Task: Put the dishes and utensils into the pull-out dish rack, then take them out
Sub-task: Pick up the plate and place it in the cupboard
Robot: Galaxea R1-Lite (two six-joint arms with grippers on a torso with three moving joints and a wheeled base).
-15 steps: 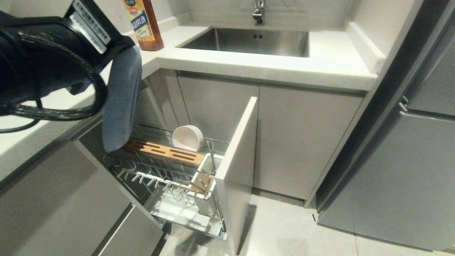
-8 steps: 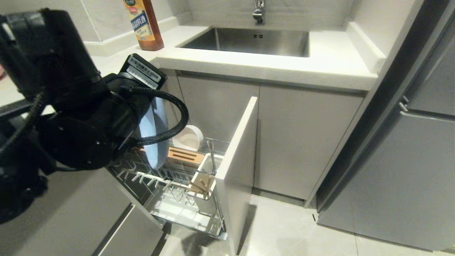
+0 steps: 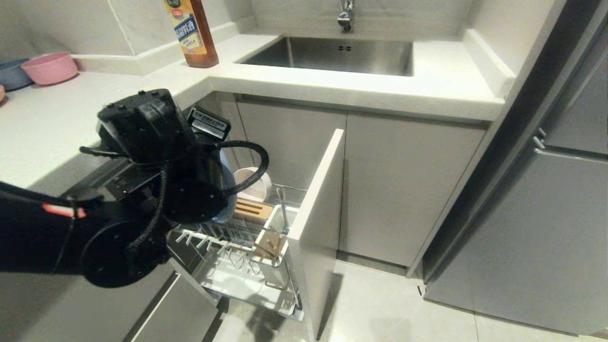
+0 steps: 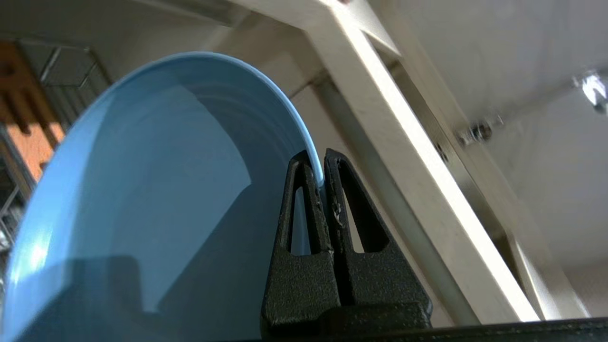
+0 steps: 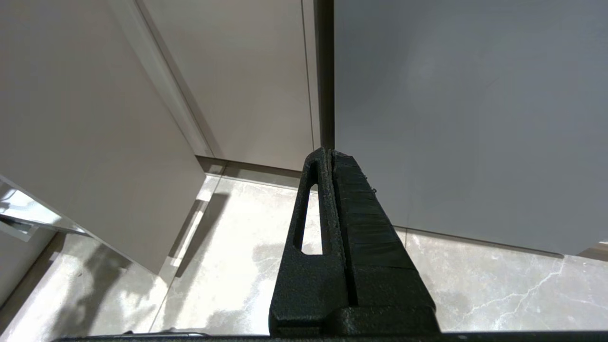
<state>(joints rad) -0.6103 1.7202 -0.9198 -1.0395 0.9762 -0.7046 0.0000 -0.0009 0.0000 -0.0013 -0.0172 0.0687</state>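
The light-blue plate (image 4: 142, 190) is held on edge, my left gripper (image 4: 319, 166) shut on its rim. In the head view my left arm (image 3: 156, 156) hangs low over the rear left of the pull-out dish rack (image 3: 228, 247) and hides most of the plate; only a blue sliver (image 3: 229, 202) shows beside the wooden block (image 3: 251, 209). The cream-white bowl (image 3: 251, 183) lies on its side at the rack's back. The steel spoon (image 3: 283, 209) and the chopsticks (image 3: 270, 247) stand in the white utensil cup (image 3: 278, 237). My right gripper (image 5: 327, 154) is shut on nothing, parked above the floor.
The rack's grey front panel (image 3: 316, 209) stands out into the room. A pink bowl (image 3: 50, 66) and a grey-blue bowl (image 3: 12, 73) sit on the counter at far left. A brown bottle (image 3: 192, 31) stands by the sink (image 3: 332, 54). A grey fridge (image 3: 546, 213) is at the right.
My left arm has come down from counter height to the rack with the blue plate, rolling its wrist. The plate now stands low by the wooden block. The right arm has kept still.
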